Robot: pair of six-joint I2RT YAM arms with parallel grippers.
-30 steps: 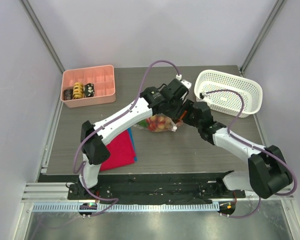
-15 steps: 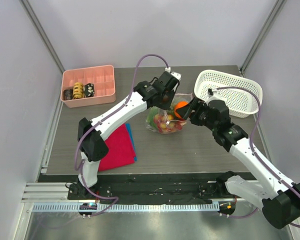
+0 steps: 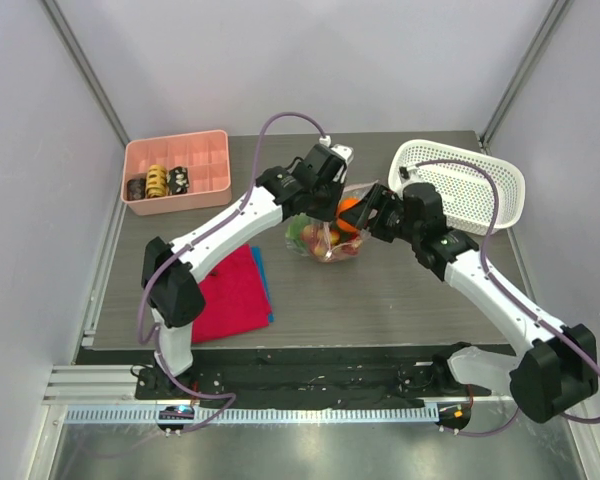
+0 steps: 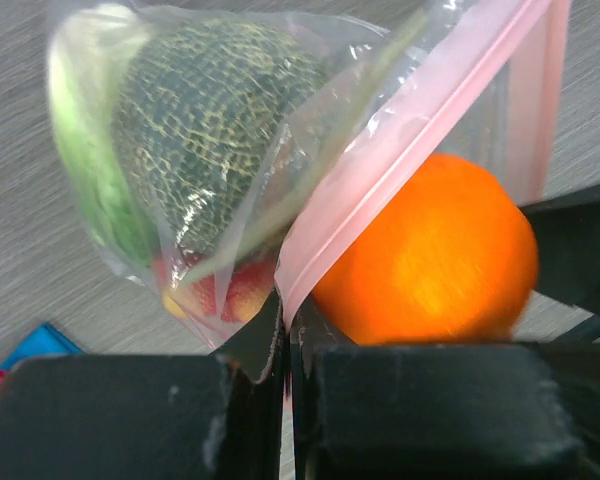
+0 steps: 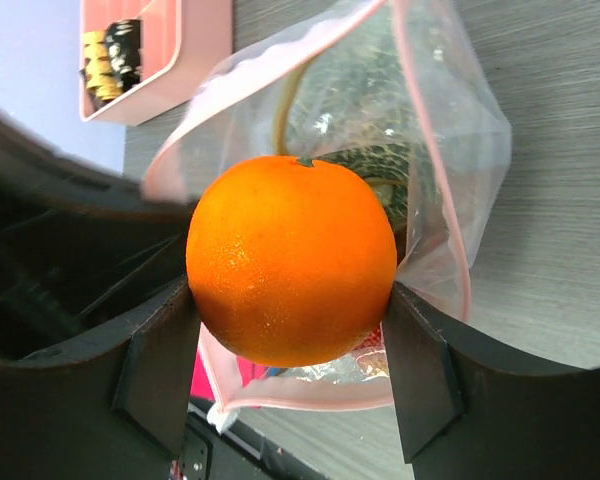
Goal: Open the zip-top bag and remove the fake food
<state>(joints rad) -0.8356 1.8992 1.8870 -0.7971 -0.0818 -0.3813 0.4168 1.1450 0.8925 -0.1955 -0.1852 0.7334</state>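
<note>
Pinching the pink zip strip (image 4: 380,170) of the clear bag (image 4: 450,60), the left gripper (image 4: 285,345) is fully closed on that edge. The right gripper (image 5: 290,300) clamps the orange ball (image 5: 292,255) between its fingers at the bag's open mouth, centre of the top view. Green vegetables (image 4: 200,120) and red berries (image 4: 215,295) lie inside the bag. The pink tray (image 3: 175,137), upper left, holds small rolls (image 3: 158,181). The white basket (image 3: 510,200) sits upper right.

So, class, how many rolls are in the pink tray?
3, side by side at the left end of the tray's near row: brown roll leftmost, yellow roll middle, black roll right. None looks hidden.
</note>
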